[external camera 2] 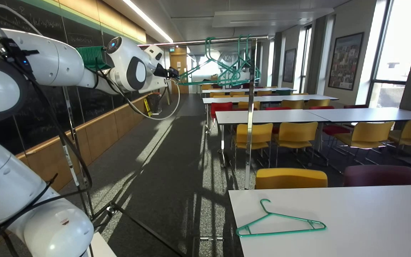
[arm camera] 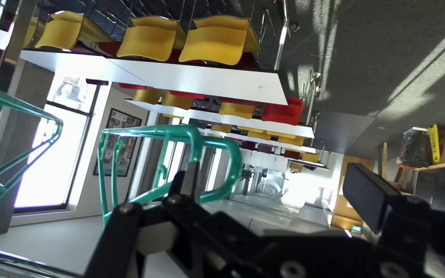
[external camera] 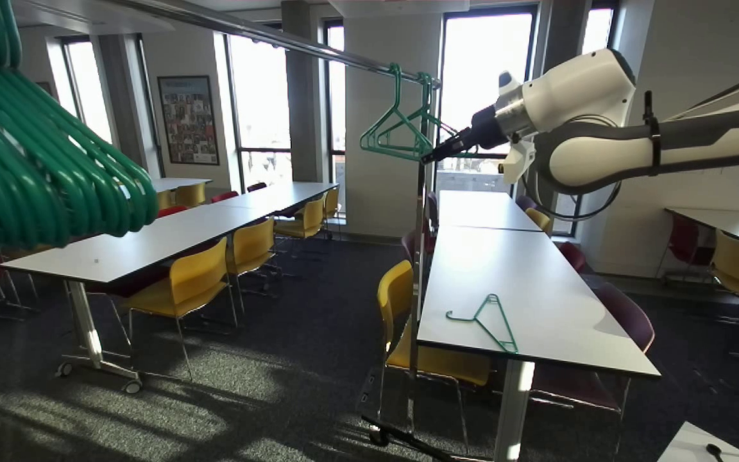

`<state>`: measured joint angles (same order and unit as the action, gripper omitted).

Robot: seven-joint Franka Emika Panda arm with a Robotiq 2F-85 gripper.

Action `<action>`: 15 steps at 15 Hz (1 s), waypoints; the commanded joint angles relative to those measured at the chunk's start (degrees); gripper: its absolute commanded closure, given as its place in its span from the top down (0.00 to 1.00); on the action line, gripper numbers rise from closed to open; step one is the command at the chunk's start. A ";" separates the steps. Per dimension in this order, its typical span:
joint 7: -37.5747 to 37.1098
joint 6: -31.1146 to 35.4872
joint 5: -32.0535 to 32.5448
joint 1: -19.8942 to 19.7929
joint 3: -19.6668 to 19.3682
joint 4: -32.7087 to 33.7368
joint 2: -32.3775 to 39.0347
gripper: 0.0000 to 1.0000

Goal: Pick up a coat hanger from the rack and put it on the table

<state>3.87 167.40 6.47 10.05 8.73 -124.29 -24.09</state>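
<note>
On the long white bench (external camera 2: 369,214), laid flat: one thin green hanger (external camera 2: 280,233), triangular, with a curved hook and a strut near each lower corner. Reaches the short edge of the bench with one corner; points the hook toward the long edge near the rack (external camera 2: 250,125). Lies so in both exterior views.

As to the rack: slim metal, with a rail on an upright post beside the bench, well above the bench top. Near the post, hung on the rail by the hooks: several matching hangers (external camera: 398,93). Hang with long bars down, overlapping, in unclear number. Show end corners large in the wrist view.
</note>
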 commanded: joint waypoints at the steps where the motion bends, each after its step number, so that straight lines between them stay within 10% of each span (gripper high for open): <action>1: 3.29 0.98 -0.30 2.85 0.09 0.25 -0.54 1.00; 7: 2.80 2.61 1.64 0.93 1.03 0.99 0.47 1.00; 15: -14.35 2.49 14.18 -21.70 12.45 1.79 -0.29 1.00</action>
<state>-3.76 170.66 16.59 -3.56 15.72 -124.21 -24.10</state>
